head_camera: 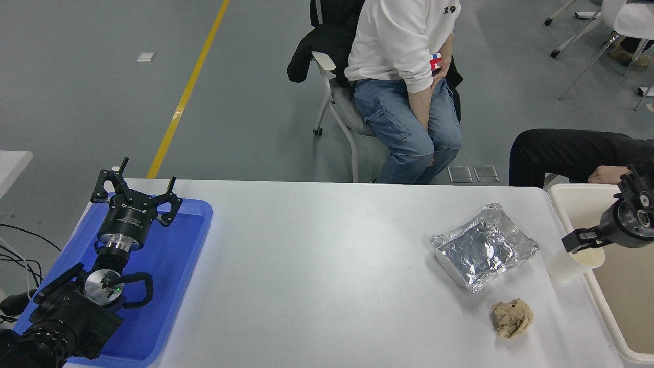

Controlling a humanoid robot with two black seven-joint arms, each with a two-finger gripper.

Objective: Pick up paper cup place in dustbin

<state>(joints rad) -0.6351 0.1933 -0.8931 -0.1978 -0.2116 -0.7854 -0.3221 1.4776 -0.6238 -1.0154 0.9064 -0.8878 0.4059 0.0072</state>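
The paper cup [571, 263] is standing at the right of the frame, on the white table [317, 276], just beside the left wall of the dustbin [566, 204]. It is a plain white-cream tapered cup, tilting slightly so that its round rim and cream interior are facing right. The right gripper [580, 240] is entering from the right edge and is sitting directly over the cup rim; whether its fingers are clasping the cup or are released cannot be determined from this view.

The dustbin is a cream-beige rectangular tub with a thick rounded rim and smooth walls, occupying the right edge of the frame; only its tan interior floor is showing. A silver foil-wrapped tray [483, 247], crinkled and reflective, is lying left of the cup with nothing visible inside it. A crumpled tan paper ball [512, 318] is lying below the tray, well apart from the cup.

At the lower left of the frame, the left gripper [134, 191] is hanging over a flat blue plastic tray [173, 276] with its fingers spread apart, holding nothing.
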